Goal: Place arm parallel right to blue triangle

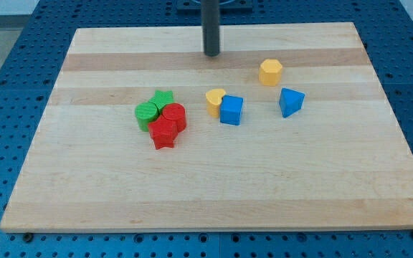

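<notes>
Where the pale, light-grained wooden board [214,193] lies nearest the view's bottom, its surface is bare and smooth, and a blue perforated metal table [6,79] frames it on all sides. Farther up, left of centre, four plastic blocks crowd together and touch: a red star-shaped block [163,132] in front, a red cylinder [175,115] just behind it, a green round block [147,112] to their left and a green ridged block [164,98] at the back. Near the middle, a blue cube [231,110] touches a yellow rounded block [215,101] on its left. Well apart to the view's right sits the blue triangle block [290,101], a wedge with sharp edges. Behind it and slightly left stands a yellow hexagonal block [270,72].

Farthest back, the dark rod stands upright, running out of the view's top, and my tip [211,54] rests on the board above the yellow rounded block, clear of every block and well to the upper left of the blue triangle block. No jaws exist to spread or close.
</notes>
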Controlling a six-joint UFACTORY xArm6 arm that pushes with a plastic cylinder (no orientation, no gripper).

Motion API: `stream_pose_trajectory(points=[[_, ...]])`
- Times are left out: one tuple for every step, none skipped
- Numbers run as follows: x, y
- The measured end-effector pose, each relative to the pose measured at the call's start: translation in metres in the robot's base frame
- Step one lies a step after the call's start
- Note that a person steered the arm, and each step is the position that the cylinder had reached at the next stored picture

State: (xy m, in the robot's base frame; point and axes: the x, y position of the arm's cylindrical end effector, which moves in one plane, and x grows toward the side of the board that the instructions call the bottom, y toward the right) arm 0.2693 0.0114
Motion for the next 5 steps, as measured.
stream_pose_trajectory(points=[[0.002,0.103],[0.038,0.183],[0.115,0.212],[0.171,0.205],[0.182,0.175]])
